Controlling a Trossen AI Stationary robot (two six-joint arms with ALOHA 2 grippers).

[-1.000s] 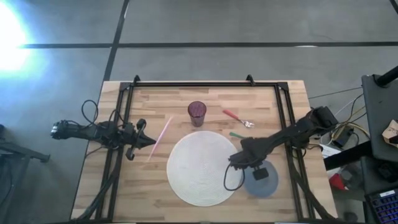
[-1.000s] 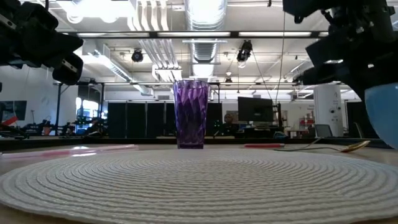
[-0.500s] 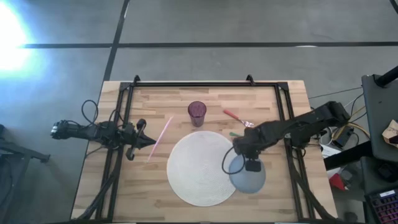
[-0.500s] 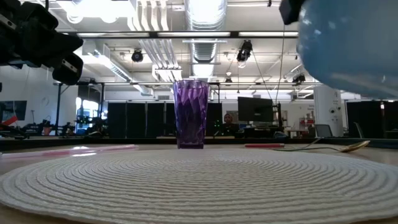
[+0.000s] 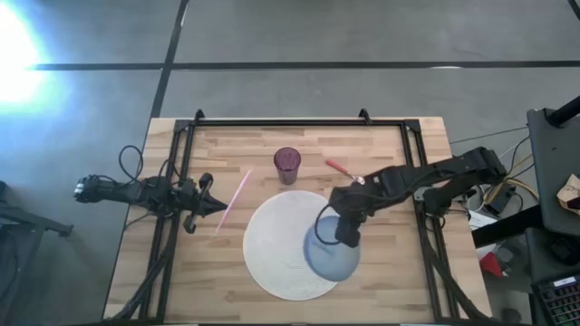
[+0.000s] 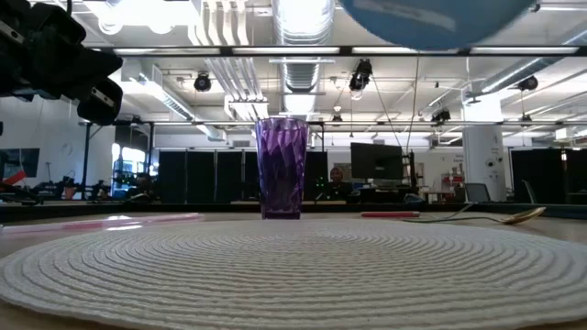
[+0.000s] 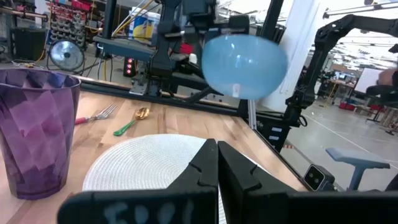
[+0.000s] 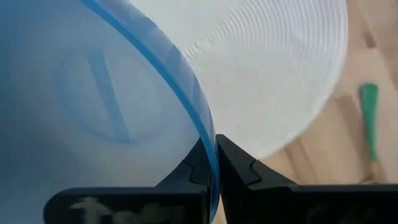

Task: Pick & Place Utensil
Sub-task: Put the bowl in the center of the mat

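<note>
A pale blue bowl (image 5: pixel 328 260) hangs over the right part of a round white placemat (image 5: pixel 276 244), carried by my right gripper (image 5: pixel 345 239), which is shut on it. In the low view the bowl (image 6: pixel 431 18) sits high above the mat. A purple cup (image 5: pixel 287 165) stands beyond the mat. A red-handled fork (image 5: pixel 347 172) and a green-handled spoon (image 7: pixel 127 124) lie on the wood right of the cup. A thin pink stick (image 5: pixel 233 201) lies left of the mat. My left gripper (image 5: pixel 216 206) is shut, empty, beside that stick. My right gripper pinches the bowl's rim (image 8: pixel 200 127) between its two fingers, one finger inside the wall and one outside. The fingers point down onto the rim from above. The bowl is lifted clear of mat and table, hanging below and beside the fingers.
Black frame rails (image 5: pixel 412 172) run along the left, right and far sides of the wooden table (image 5: pixel 227 281). Bare wood shows in front of the mat and at the table's near left. The room behind holds desks and monitors.
My right gripper has lifted the blue bowl off the wood right of the placemat. It carried the bowl up and toward the table's left, until it came over the mat's right part. In the low view the bowl rose from table level to the top. The left arm stayed still.
</note>
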